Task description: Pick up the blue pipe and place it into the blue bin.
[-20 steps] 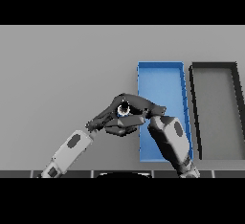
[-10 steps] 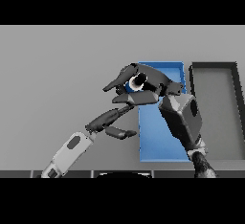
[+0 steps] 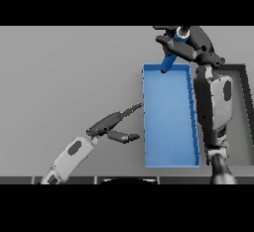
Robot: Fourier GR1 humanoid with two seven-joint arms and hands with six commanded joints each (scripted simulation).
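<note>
The blue pipe (image 3: 169, 60) is held tilted in the air, its lower end over the far edge of the blue bin (image 3: 168, 156). My right hand (image 3: 191, 45) is shut on the pipe's upper part, high above the bin's far end. My left hand (image 3: 113, 126) hovers open to the left of the bin, fingers stretched toward its left wall and thumb spread below. The bin is a long open blue tray with nothing showing inside it.
A dark grey bin (image 3: 246, 127) stands right of the blue bin, partly hidden behind my right arm (image 3: 214, 107). The grey table (image 3: 64, 77) stretches to the left.
My right hand has lifted the pipe up and away from me, from the bin's left edge to above its far end. The left hand has stayed low beside the bin.
</note>
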